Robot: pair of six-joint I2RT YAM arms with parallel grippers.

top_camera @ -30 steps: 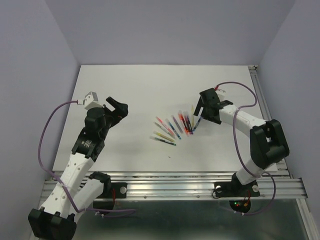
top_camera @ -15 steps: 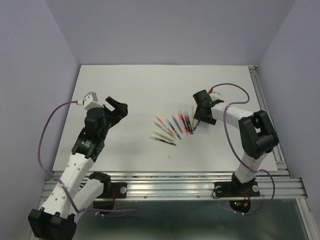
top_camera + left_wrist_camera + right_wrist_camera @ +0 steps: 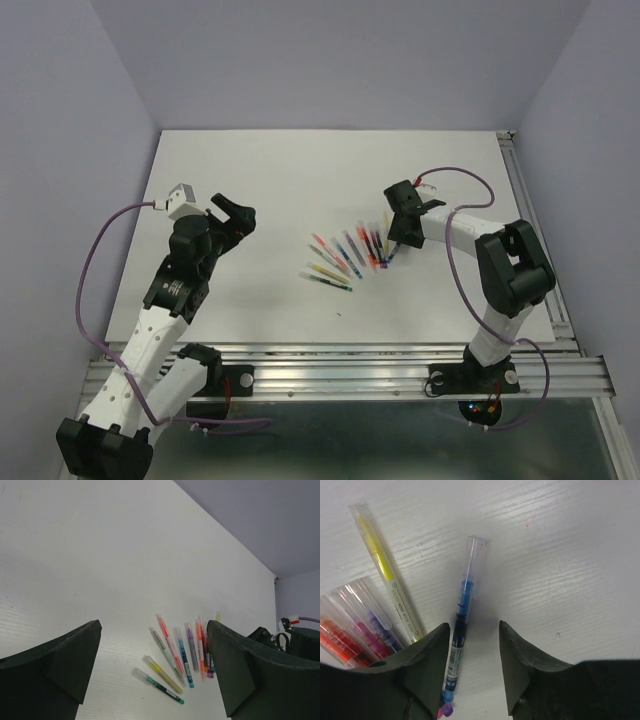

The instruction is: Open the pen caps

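Several capped coloured pens (image 3: 348, 256) lie fanned out on the white table; the left wrist view shows them too (image 3: 182, 655). My right gripper (image 3: 393, 243) is down at the fan's right end. Its jaws (image 3: 473, 627) straddle the blue pen (image 3: 461, 625), which lies against the left finger with a gap to the right finger. That pen's clear cap (image 3: 474, 560) points away beyond the fingertips. A yellow highlighter (image 3: 385, 572) with its clear cap (image 3: 362, 517) lies just left. My left gripper (image 3: 238, 215) hovers wide open and holds nothing, left of the pens (image 3: 152, 625).
The table's white surface (image 3: 300, 170) is walled at the back and sides. An aluminium rail (image 3: 350, 365) runs along the near edge and another (image 3: 530, 220) along the right edge. A purple cable (image 3: 455, 178) loops over my right arm.
My right gripper moved left and down onto the right end of the pens, and its jaws narrowed round the blue pen. The left arm has not moved.
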